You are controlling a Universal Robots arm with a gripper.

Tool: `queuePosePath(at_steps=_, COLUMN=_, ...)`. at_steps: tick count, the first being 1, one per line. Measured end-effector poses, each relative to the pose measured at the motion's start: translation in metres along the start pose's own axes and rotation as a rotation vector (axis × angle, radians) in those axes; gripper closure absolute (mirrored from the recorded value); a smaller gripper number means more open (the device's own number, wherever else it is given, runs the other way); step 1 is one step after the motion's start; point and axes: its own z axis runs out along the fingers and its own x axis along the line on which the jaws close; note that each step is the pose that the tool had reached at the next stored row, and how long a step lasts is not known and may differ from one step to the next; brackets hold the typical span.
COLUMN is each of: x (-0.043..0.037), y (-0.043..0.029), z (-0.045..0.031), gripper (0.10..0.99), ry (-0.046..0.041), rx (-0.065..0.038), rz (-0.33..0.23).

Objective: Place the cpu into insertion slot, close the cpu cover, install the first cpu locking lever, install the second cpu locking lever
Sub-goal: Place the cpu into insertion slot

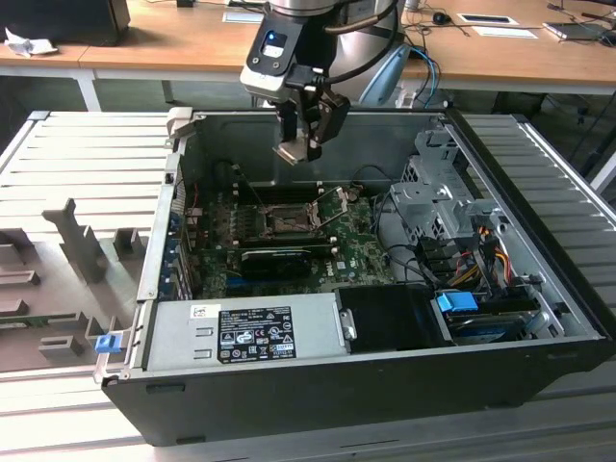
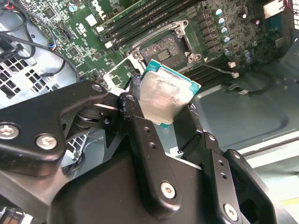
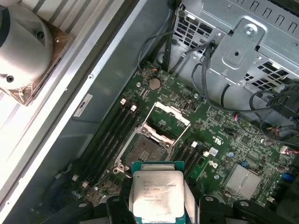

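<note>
a: clamping the cpu in the gripper, grey metal top showing.
b: holding it clear of the insertion slot, not seated.
a: spotting the cpu cover swung up, socket bare.
b: noting dark memory slots alongside, on the green board.

The cpu is showing a silver-grey top edged in teal. The gripper is looking black, the board green, the slot dark.

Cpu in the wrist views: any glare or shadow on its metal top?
Second wrist view: the cpu, gripped in the hand, has its top washed pale by glare. First wrist view: the cpu is evenly lit, with markings visible and no shadow across it.
</note>
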Motion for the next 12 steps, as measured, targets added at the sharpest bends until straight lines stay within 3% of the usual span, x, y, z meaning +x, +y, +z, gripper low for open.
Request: queuePosePath(at_steps=12, x=-0.0001, y=-0.0004, z=0.0050, gripper=0.561, ry=-0.0037, rx=-0.001, rz=0.043)
